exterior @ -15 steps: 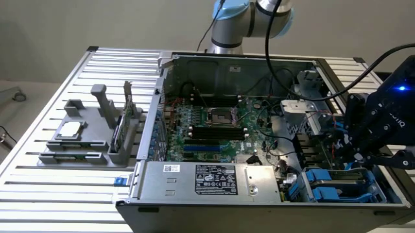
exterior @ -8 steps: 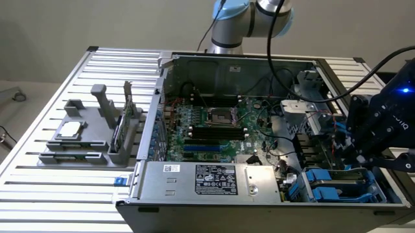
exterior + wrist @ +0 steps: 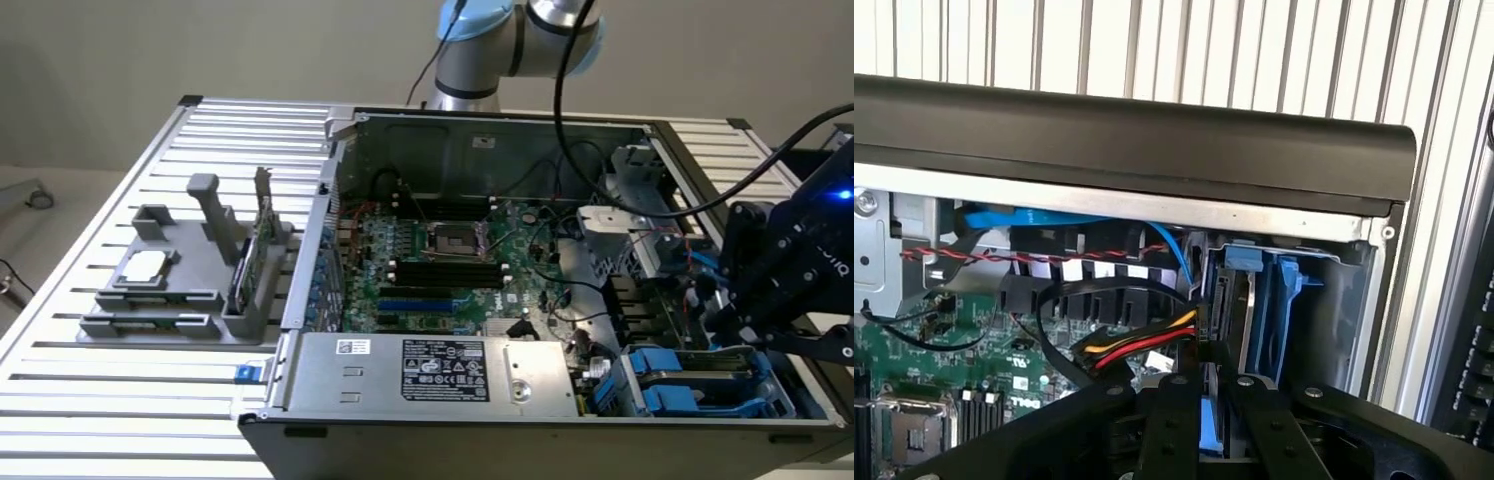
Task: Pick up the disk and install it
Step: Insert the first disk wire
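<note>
Cables [image 3: 1139, 345] tight beside the disk [image 3: 1239, 310]

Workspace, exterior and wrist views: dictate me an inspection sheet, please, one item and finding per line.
Surface: slatted metal table, bearing an open computer case.
Job's things: the disk, on edge in the drive bay.
Clutter: grey holder with a chip and a green card.
End effector: closed on the disk's blue frame.
Cables: red, yellow and black bundle beside the disk.
Surroundings: plain wall.

Silver-grey arm [image 3: 465, 82] with pale blue joint cap [image 3: 470, 22], black cables [image 3: 561, 110], black screw-studded gripper [image 3: 1209, 398].
</note>
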Available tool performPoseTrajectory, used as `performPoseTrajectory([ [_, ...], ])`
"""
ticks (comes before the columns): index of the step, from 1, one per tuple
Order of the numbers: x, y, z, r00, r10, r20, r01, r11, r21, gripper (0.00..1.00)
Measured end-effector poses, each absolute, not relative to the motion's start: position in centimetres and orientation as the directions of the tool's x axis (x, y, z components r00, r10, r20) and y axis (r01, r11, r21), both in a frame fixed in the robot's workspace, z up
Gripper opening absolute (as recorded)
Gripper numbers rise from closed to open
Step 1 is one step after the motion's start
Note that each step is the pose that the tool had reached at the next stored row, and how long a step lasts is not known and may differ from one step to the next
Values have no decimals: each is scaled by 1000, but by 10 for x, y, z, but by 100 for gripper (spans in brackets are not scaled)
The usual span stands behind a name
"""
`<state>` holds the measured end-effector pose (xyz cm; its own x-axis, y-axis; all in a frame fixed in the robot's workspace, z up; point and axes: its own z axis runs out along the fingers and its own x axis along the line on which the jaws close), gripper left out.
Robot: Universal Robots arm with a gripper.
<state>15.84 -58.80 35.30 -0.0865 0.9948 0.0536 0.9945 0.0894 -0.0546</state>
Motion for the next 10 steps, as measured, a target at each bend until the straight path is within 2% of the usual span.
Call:
performPoseTrajectory([
  [10,158,-592,352,-58,997,49,997,60,-47,16],
])
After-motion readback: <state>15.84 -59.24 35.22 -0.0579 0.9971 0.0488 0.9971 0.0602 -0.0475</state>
